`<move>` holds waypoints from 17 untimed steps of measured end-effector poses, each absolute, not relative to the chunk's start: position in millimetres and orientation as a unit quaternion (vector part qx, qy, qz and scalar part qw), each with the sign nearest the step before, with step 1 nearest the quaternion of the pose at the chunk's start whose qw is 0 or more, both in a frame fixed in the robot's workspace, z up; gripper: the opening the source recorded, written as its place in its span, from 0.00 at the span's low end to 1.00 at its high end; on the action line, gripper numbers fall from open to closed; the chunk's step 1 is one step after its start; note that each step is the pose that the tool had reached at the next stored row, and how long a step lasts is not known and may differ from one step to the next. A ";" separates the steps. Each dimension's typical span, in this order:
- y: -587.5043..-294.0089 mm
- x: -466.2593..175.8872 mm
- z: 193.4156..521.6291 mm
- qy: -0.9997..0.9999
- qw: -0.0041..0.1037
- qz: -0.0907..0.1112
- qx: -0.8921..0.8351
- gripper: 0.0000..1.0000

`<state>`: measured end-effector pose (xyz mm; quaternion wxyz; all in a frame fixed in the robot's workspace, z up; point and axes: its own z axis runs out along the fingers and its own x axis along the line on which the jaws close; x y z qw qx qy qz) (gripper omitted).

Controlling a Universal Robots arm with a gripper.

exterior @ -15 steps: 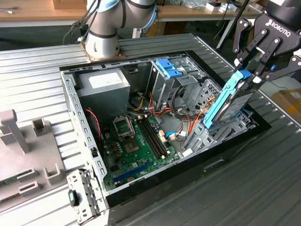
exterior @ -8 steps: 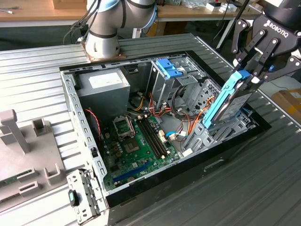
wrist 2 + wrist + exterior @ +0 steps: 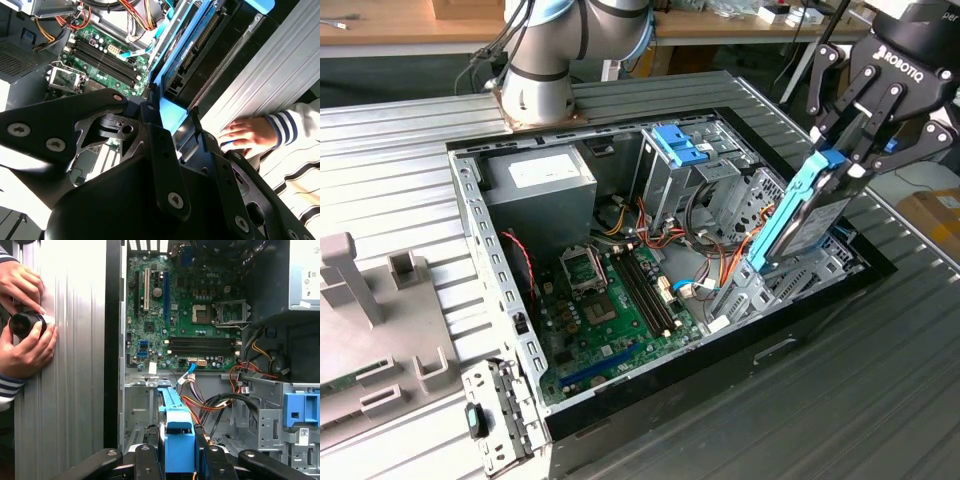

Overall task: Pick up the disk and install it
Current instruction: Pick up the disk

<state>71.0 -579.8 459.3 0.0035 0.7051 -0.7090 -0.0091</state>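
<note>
- Gripping the disk [image 3: 798, 220] by its upper end, my gripper [image 3: 842, 158] is clamped on its blue side frame, with one finger on each side.
- I hold the disk on edge and tilted, above the open computer case [image 3: 470, 210] at the exterior view's right.
- Its lower end reaches down among the orange cables [image 3: 740, 250] next to the grey metal bay. I cannot tell whether it touches the metal there.
- In both wrist views the blue frame runs out from between my fingers [image 3: 146, 462] towards the inside of the case.
- The green motherboard [image 3: 610, 310] lies flat on the case floor, well apart from the disk.
- A grey power-supply box [image 3: 540, 180] with a white label sits in the far corner of the case.
- Near it, a light-blue bracket [image 3: 678, 145] tops the metal drive cage [image 3: 665, 190].
- The case rests on a ribbed grey table [image 3: 400, 160], and my arm's base [image 3: 535, 85] stands at the table's far edge.
- In the first wrist view a person's two hands [image 3: 27, 345] hold a small black round object [image 3: 24, 324] against the ribbed surface beside the case.
- In the second wrist view one hand with a striped sleeve [image 3: 287, 130] lies on the same surface, close to my gripper.
</note>
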 end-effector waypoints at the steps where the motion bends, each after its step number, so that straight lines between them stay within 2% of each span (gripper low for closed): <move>1: -579.8 71.0 455.6 -0.709 0.004 -0.009 0.705 0.36; 10: -580.6 71.3 435.9 -0.710 0.004 -0.009 0.704 0.36; 17: -583.0 72.4 406.3 -0.712 0.004 -0.009 0.702 0.36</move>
